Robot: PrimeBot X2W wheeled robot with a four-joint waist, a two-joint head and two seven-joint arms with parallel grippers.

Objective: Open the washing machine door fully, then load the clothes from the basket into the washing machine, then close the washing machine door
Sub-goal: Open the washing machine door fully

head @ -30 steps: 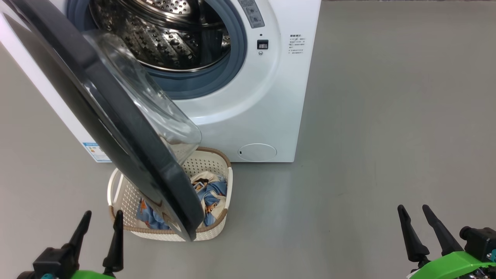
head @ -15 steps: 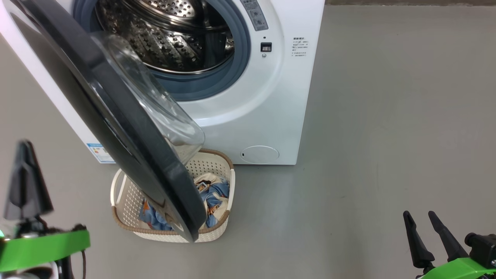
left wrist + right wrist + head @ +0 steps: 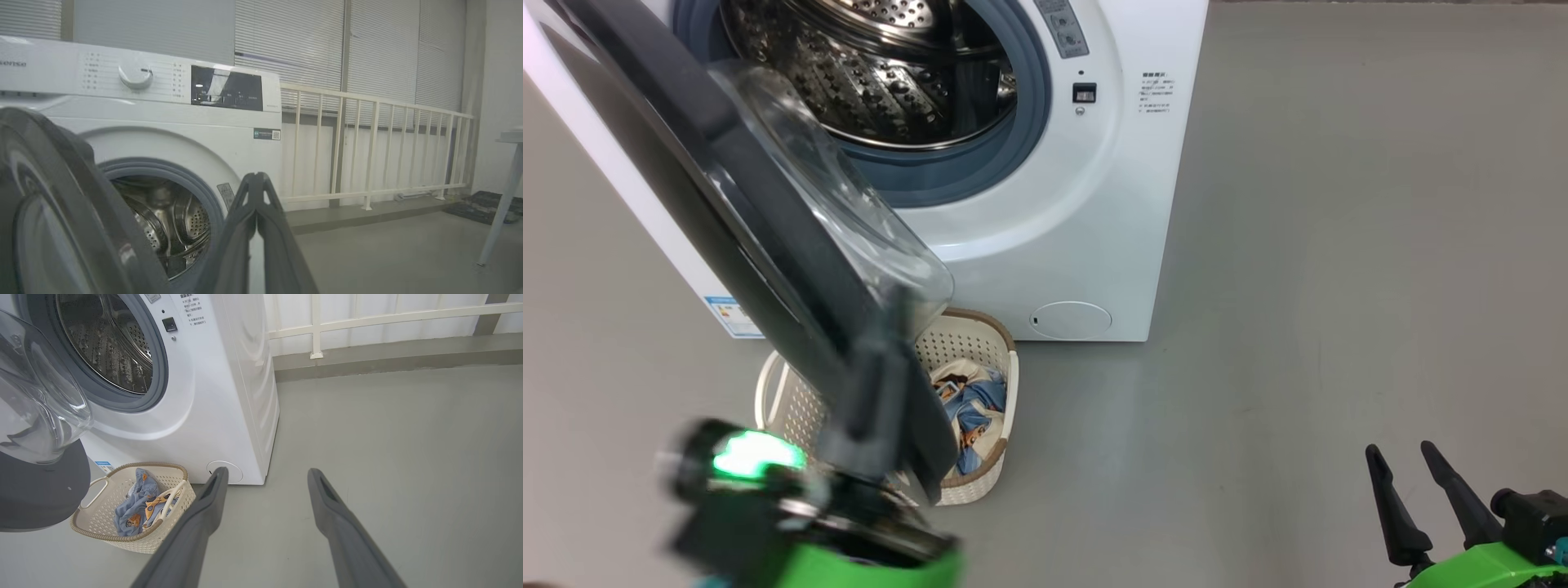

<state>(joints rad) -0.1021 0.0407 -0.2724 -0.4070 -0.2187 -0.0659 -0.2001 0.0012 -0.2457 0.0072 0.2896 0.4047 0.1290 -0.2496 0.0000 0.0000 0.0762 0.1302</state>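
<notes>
Head view. Door [image 3: 768,245] runs from upper left to lower centre of the frame, part open, its lower edge hanging over the basket [image 3: 1006,359]. Clothes [image 3: 972,404] lie in the basket, half hidden behind the door. Drum [image 3: 874,73] at top looks bare. My left pincer [image 3: 890,343] is blurred at lower left, fingers pressed together, holding nothing, tip at the door's edge; contact cannot be told. Right pincer [image 3: 1401,449] sits at lower right, spread wide and empty.

Left wrist view. Left pincer [image 3: 256,192] closed to one point at bottom centre. Door [image 3: 61,183] fills the lower left; washer [image 3: 163,122] is behind it.

Right wrist view. Right pincer [image 3: 267,473] open over the floor [image 3: 408,457]. Basket [image 3: 102,535] at lower left, clothes [image 3: 135,502] inside, door [image 3: 41,486] overhanging it.

Judgement: step one, opening the door fully, is in hand. Next move: nudge the door edge with the closed left fingers until it swings clear of the basket.
</notes>
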